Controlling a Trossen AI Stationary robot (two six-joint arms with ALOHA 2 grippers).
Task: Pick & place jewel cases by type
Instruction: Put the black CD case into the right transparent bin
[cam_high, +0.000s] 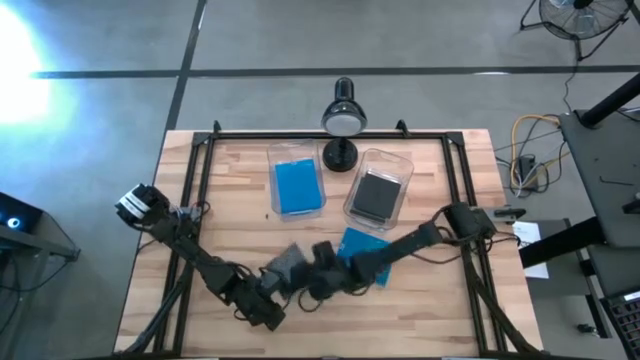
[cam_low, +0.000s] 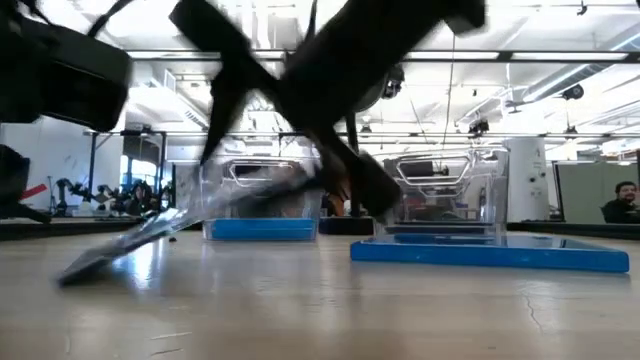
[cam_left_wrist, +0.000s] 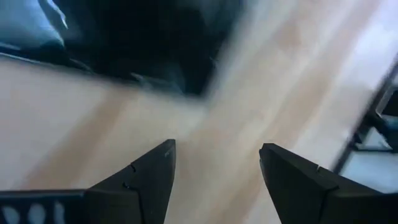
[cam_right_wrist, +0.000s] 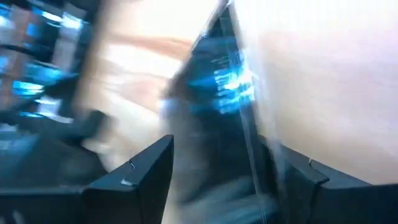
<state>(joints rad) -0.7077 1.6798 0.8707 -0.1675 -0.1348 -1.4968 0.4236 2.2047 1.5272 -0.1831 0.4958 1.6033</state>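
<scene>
A grey jewel case (cam_high: 285, 262) stands tilted near the table's front middle, its lower edge on the wood (cam_low: 75, 272). My right gripper (cam_high: 305, 278) reaches in from the right, open, with the case's raised edge between its fingers (cam_right_wrist: 224, 168). My left gripper (cam_left_wrist: 217, 165) is open over bare wood just in front of the case (cam_high: 272, 305) and touches nothing. A blue jewel case (cam_high: 360, 245) lies flat on the table under the right arm. Another blue case lies in the left bin (cam_high: 297, 187) and a dark one in the right bin (cam_high: 377, 195). My right gripper has the grey case's raised edge (cam_low: 300, 180) between its open fingers, close against one finger (cam_right_wrist: 292, 180). Blur hides whether the other finger touches it. The fingers slant down from the table's right. The case leans at a shallow angle, with only its opposite edge on the table.
Two clear bins stand side by side at the table's far middle, with a black desk lamp (cam_high: 342, 120) behind them. Black frame rails (cam_high: 195, 190) run along the left, right and far sides. Bare wood lies at the front left and front right.
</scene>
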